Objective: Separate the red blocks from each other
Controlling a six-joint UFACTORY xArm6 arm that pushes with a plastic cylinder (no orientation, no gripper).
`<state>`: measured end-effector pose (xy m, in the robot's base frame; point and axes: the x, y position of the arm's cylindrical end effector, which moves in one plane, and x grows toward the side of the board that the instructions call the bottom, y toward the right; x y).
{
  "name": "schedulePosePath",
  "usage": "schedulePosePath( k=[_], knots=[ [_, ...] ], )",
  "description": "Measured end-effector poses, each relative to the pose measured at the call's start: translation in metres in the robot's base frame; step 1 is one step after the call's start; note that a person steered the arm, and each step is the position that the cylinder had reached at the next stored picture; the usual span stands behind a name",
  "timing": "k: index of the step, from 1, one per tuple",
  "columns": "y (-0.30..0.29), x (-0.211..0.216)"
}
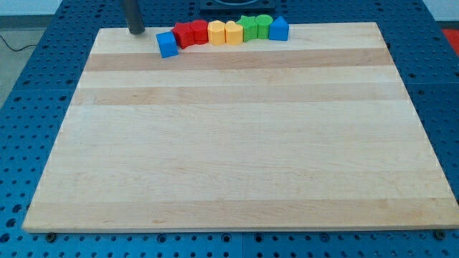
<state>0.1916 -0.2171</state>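
Observation:
Two red blocks sit side by side and touching at the view's top: the left red block (182, 34) and the right red block (199, 31). They belong to a row along the board's top edge. A blue block (167, 44) lies just left of them, a little lower. To their right stand two yellow blocks (216, 33) (233, 32), two green blocks (249, 28) (263, 26) and a blue block (279, 29). My tip (135, 31) rests near the board's top left corner, left of the blue block and apart from it.
The wooden board (237, 143) lies on a blue perforated table (36, 129). A dark cable (14, 44) runs at the view's top left, off the board.

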Motion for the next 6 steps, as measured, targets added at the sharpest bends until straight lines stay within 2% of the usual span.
schedulePosePath(
  k=[1,3,4,5,6],
  knots=[
    [0.016,0.001],
    [0.133,0.004],
    [0.155,0.039],
    [0.127,0.036],
    [0.094,0.002]
  ],
)
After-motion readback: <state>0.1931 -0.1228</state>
